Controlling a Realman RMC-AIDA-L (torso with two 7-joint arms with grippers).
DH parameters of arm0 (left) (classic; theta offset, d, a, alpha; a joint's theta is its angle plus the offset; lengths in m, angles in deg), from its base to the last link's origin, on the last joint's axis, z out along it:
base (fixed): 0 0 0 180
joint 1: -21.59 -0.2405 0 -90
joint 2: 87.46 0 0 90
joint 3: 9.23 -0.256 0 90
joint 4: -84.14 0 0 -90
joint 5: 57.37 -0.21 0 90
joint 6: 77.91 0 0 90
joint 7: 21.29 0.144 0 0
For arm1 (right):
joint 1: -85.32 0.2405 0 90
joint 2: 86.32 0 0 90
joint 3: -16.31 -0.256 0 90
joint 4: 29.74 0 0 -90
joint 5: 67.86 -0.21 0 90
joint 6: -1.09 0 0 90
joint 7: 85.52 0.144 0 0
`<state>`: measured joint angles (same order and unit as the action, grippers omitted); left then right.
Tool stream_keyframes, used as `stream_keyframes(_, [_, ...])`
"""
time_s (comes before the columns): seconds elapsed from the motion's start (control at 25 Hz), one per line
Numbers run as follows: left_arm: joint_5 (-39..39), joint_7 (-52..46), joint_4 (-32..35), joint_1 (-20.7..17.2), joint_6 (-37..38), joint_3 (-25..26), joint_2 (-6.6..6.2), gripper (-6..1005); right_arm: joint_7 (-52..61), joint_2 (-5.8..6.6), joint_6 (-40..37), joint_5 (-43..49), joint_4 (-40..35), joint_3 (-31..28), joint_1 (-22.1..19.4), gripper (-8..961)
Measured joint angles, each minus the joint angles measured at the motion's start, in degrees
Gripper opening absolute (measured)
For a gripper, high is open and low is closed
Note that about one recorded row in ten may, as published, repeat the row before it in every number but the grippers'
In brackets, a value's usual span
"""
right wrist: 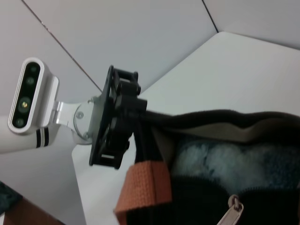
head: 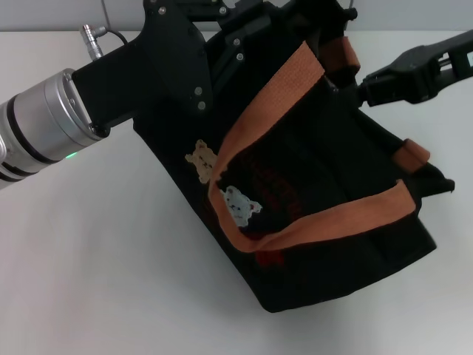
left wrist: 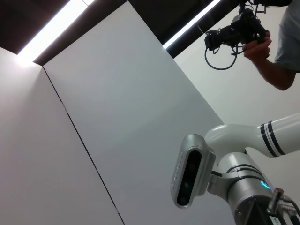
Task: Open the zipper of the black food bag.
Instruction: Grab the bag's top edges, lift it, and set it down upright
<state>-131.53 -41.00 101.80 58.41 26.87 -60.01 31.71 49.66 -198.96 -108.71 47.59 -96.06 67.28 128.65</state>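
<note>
The black food bag (head: pixel 310 200) lies tipped on the white table (head: pixel 89 281), its front with the two bear patches (head: pixel 222 181) facing up toward the head camera, and everything else is best placed against it.

At the bag's upper left corner the left gripper (head: pixel 222 41) has its dark body pressed over the rim; in the right wrist view its black fingers (right wrist: pixel 119 126) reach onto the fabric edge beside an orange strap (right wrist: pixel 143 187), apparently pinching the rim, though whether they are truly clamped on it I cannot tell. A hold there would serve as an anchor, keeping the soft bag from sliding or folding while the zip is drawn away from that corner.

Across the bag's front the nearer orange handle (head: pixel 295 214) loops loosely, so it lies clear of the top rim.

At the bag's upper right, by the far orange handle's stub, the right gripper (head: pixel 369 87) points its closed-looking tip at the rim, fingers together on something too small to make out. The zipper (right wrist: pixel 236 208) shows in the right wrist view as a pale metal pull at the mouth, which is already parted enough to show a light lining (right wrist: pixel 234 159). My judgement is that the opening is under way, with more track left to run
</note>
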Motion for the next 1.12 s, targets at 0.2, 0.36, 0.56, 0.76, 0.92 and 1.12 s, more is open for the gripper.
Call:
stream_keyframes(0.2, [0.0, 0.0, 0.0, 0.3, -0.1, 0.0, 0.0, 107, -0.5, -0.27, -0.2, 0.9, -0.4, 0.2, -0.4, 9])
stream_keyframes(0.36, [0.0, 0.0, 0.0, 0.5, -0.1, 0.0, 0.0, 107, -0.7, 0.04, -0.3, 1.9, -0.4, 0.3, -0.4, 20])
stream_keyframes(0.56, [0.0, 0.0, 0.0, 0.6, -0.2, 0.2, 0.0, 107, -0.9, 0.3, -1.1, 4.8, -0.6, 1.0, -0.2, 35])
stream_keyframes(0.76, [0.0, 0.0, 0.0, 0.7, -0.6, 0.4, 0.0, 107, -1.4, 0.21, -2.0, 5.5, -1.7, 1.0, -0.4, 49])
stream_keyframes(0.92, [0.0, 0.0, 0.0, 0.9, -0.7, 0.3, 0.0, 107, -1.4, -0.41, -1.9, 5.2, -3.2, 0.1, -0.9, 61])
stream_keyframes(1.12, [0.0, 0.0, 0.0, 1.2, -0.7, 0.1, 0.0, 107, -2.0, -1.2, -1.1, 5.2, -5.3, 0.3, -0.8, 75])
